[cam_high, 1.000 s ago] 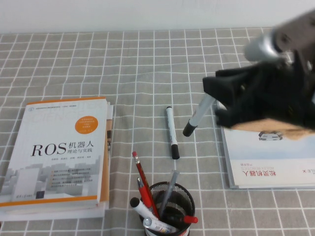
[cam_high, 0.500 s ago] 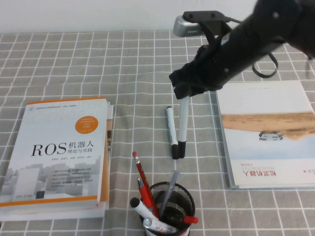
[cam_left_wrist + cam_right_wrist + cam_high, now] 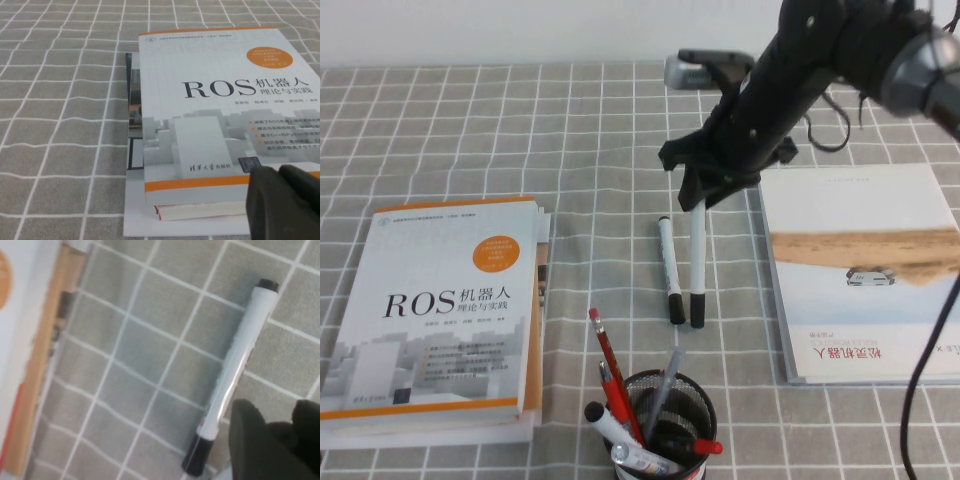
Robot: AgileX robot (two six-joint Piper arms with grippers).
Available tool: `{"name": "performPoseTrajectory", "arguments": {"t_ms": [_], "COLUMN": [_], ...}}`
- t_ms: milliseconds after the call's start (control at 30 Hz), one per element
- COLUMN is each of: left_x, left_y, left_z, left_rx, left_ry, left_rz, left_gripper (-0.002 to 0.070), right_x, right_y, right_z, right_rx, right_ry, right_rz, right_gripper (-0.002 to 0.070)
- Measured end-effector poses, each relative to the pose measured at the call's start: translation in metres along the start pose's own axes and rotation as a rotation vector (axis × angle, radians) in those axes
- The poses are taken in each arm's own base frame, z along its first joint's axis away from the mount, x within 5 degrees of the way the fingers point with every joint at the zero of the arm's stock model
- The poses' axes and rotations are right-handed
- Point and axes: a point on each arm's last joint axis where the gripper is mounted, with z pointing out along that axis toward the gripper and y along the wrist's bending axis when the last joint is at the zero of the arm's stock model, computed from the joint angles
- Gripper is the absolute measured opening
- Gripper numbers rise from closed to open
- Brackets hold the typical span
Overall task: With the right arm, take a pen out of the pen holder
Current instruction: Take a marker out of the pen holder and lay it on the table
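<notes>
Risk, we reckon: right gripper [image 3: 698, 200], clenched on the held marker [image 3: 697, 265], releases and it rolls into the lying marker [image 3: 668, 270]; left gripper [image 3: 285, 200] by the book [image 3: 210, 125], state unclear to us.

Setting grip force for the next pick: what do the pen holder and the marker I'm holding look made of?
The pen holder looks like black wire mesh, likely metal, since you can see through its wall. The marker in the right hand, over the checked cloth, looks like smooth white plastic by its sheen, with a black cap. The left hand hovers over the ROS book.
</notes>
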Motion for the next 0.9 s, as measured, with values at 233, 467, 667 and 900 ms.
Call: {"name": "performPoseTrajectory", "arguments": {"t_ms": [233,467,667,900], "left_x": [0.0,0.0,0.0,0.0], "left_y": [0.0,0.0,0.0,0.0], "left_z": [0.0,0.0,0.0,0.0], "left_rx": [0.0,0.0,0.0,0.0], "left_ry": [0.0,0.0,0.0,0.0], "left_rz": [0.0,0.0,0.0,0.0], "left_gripper": [-0.0003,-0.0003,-0.0003,-0.0003], "right_x": [-0.002,-0.009,-0.013,-0.012], "right_y": [-0.018,-0.026,-0.028,-0.032], "right_z": [0.028,0.043,0.051,0.062], "right_rx": [-0.008,-0.002,-0.006,-0.003], "right_ry": [0.044,-0.008,-0.049,-0.032], "right_rz": [0.06,0.076,0.085,0.092], "right_gripper": [0.0116,0.0116,0.0127,0.0239]}}
